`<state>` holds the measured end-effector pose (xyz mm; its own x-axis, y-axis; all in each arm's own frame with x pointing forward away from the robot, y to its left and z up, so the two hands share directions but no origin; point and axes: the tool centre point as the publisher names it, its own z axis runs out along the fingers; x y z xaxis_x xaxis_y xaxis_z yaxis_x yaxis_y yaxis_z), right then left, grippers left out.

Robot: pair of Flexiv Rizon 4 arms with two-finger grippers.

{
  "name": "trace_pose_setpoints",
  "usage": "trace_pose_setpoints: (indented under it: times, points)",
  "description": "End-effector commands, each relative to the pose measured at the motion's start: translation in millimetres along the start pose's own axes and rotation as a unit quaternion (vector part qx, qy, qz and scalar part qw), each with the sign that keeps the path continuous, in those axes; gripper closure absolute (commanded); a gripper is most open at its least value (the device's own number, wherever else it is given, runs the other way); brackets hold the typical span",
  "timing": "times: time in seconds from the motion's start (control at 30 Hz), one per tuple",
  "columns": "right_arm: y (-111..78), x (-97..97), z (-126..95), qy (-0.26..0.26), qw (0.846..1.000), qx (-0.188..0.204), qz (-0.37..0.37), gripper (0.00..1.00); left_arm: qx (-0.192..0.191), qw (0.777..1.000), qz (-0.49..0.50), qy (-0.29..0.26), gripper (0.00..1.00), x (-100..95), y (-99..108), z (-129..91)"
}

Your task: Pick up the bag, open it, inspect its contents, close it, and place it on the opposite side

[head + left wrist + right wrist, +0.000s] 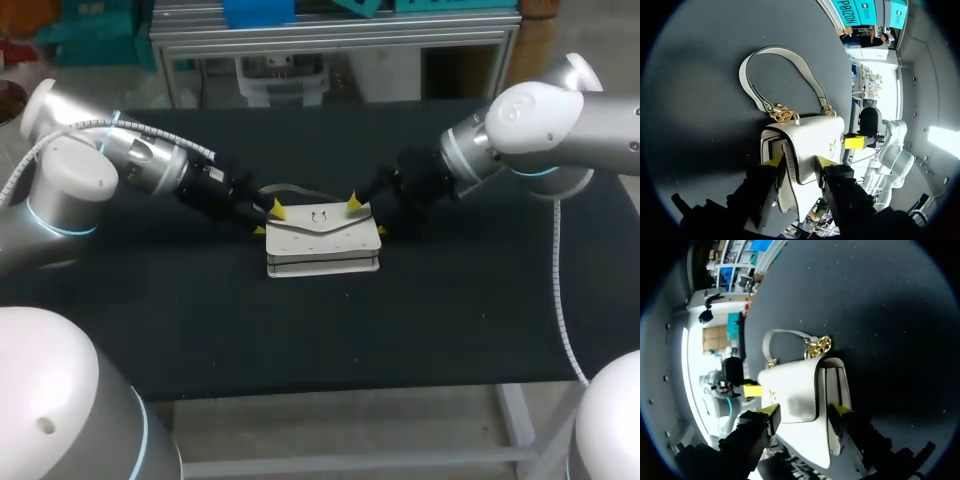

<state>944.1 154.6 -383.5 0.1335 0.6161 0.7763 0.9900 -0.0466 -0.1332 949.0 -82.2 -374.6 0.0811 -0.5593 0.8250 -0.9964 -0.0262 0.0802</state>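
The white handbag [322, 238] is found about the middle of the black table [320, 340], between left and right, and is judged to be resting on it, since no gap is seen under its base. Its flap [320, 225] is folded down over the front, so the bag is recorded as closed. Its strap [780, 55] lies slack in a loop on the table at the far side, joined to the body by gold chain links [782, 114]. The left end of the bag is being taken by the left gripper [799, 161] and the right end by the right gripper [804, 410]. In each wrist view the yellow tips are seen set apart with the bag's end between them, one on its far side and one on its near side, and both grippers are still closing, so neither is judged to be clamped on the bag yet. The work is assessed as being at its first step: the hold is being made, and the lift is not yet shown. Opening the flap, inspecting the contents, closing it again and setting the bag down on the opposite side remain to be done. The contents cannot be seen in any view.
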Motion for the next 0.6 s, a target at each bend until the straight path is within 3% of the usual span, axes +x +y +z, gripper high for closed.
trace_pose_setpoints:
  times: [0.03,0.1,0.13,0.17,0.2,0.23,0.27,0.4,0.43,0.47,0.5,0.57,0.6]
  points:
    - [-2.8,-7.6,10,0.003,1.0,-0.011,0.003,0.44,-0.001,1.0,0.002,0.012,0.61,-8.6,-4,7]
    - [-2.8,-10.4,12,0.004,1.0,-0.012,0.005,0.49,0.004,1.0,-0.002,0.009,0.65,-10.1,-6,11]
    - [-2.9,-11.5,12,0.004,1.0,-0.013,0.006,0.52,0.002,1.0,-0.002,0.011,0.77,-10.9,-6,12]
    - [-2.9,-12.6,13,0.003,1.0,-0.017,0.007,0.53,0.003,1.0,-0.006,0.011,0.79,-11.7,-7,13]
    - [-3.0,-13.7,13,0.002,1.0,-0.018,0.008,0.6,0.004,1.0,-0.008,0.011,0.9,-12.0,-8,14]
    - [-3.2,-14.2,13,0.002,1.0,-0.019,0.01,0.82,0.003,1.0,-0.01,0.011,0.98,-12.3,-9,14]
    - [-3.4,-14.7,13,0.002,1.0,-0.021,0.011,1.0,0.003,1.0,-0.011,0.012,1.0,-12.3,-9,14]
    - [-4.7,-15.6,11,0.003,0.999,-0.034,0.008,1.0,0.009,1.0,-0.009,0.013,1.0,-8.5,-7,11]
    - [-5.3,-14.5,9,0.004,0.999,-0.04,0.006,1.0,0.011,1.0,-0.008,0.013,0.85,-6.7,-5,10]
    - [-5.9,-13.0,7,0.006,0.999,-0.047,0.005,0.84,0.013,1.0,-0.006,0.013,0.43,-4.9,-3,9]
    - [-6.5,-11.3,5,0.006,0.999,-0.053,0.002,0.58,0.014,1.0,-0.004,0.013,0.26,-3.0,-2,7]
    - [-7.4,-7.8,1,0.005,0.998,-0.062,-0.001,0.0,0.02,1.0,-0.002,0.01,0.22,0.8,1,5]
    - [-7.8,-5.8,-1,0.003,0.998,-0.066,-0.004,0.0,0.022,1.0,-0.001,0.01,0.2,2.5,3,4]
